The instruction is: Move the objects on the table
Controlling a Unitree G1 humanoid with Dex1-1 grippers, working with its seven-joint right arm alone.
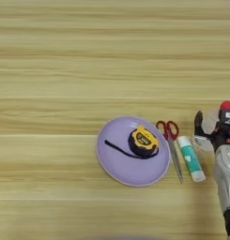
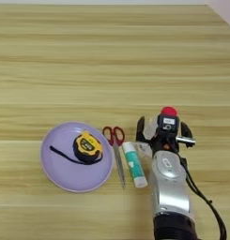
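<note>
We see the table (image 2: pixel 111 56) filling the view, light wood with horizontal grain; the silver forearm (image 2: pixel 170 187) enters from the bottom edge at the right. On the table lies the round lilac plate (image 2: pixel 57 176); the tape measure (image 2: pixel 87 146) sits on its right half, with a dark strap trailing left across the plate. Just right of the plate lie the scissors (image 2: pixel 117 152), red handles away from us, blades pointing toward us; the glue stick (image 2: pixel 134 164) lies just beside them. The gripper (image 2: pixel 161 129) has its two black fingers open around the small clear bottle (image 2: pixel 149 133), red cap (image 2: pixel 169 111) uppermost, just right of the glue stick.
</note>
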